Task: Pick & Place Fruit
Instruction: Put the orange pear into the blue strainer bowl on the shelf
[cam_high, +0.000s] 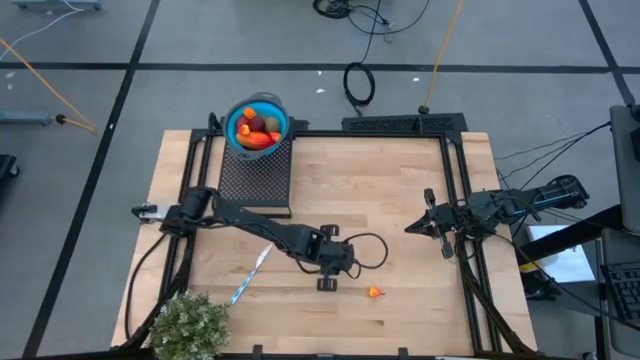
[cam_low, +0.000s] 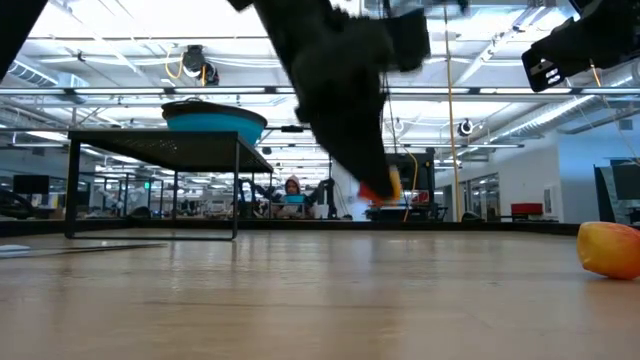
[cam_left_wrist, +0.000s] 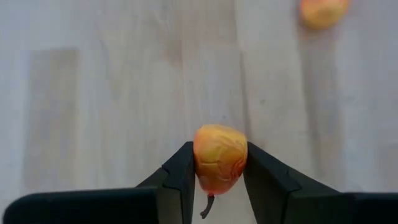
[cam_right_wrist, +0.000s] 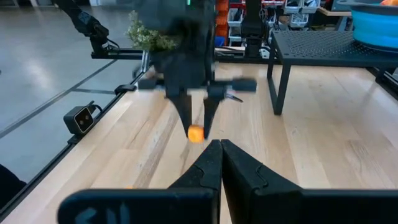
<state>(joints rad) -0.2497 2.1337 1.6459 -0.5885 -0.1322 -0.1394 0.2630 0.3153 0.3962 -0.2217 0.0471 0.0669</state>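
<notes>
**Left fingers closed on a small orange fruit above the surface**

At the left edge of the wooden surface (cam_high: 400, 190), near the front corner, stands a bushy green plant (cam_high: 188, 326). Just beside it toward the middle lies a slim blue-handled knife (cam_high: 250, 273), flat on the wood.

At the back, left of centre, a dark mesh stand (cam_high: 255, 176) carries a blue bowl (cam_high: 234, 122) that holds several pieces of fruit (cam_high: 259, 132): orange-red, dark red and olive-brown ones piled together.

The left arm reaches from the left edge across to the front middle. Its gripper (cam_left_wrist: 219, 177) has its fingers (cam_left_wrist: 181, 174) drawn in narrow on a small orange-yellow fruit (cam_left_wrist: 219, 157), one finger pressed to each side, with a thin dark stem hanging below the piece. In the low view this held fruit (cam_low: 381, 188) is clear of the wood, raised above it.

A second small orange fruit (cam_high: 374, 293) lies loose on the surface just beside the left gripper, toward the front right; it shows in the low view at the far right (cam_low: 610, 247), resting on the wood.

The right arm waits at the right edge of the surface, its gripper (cam_right_wrist: 220, 148) with the fingers pressed fully together, holding nothing.
</notes>
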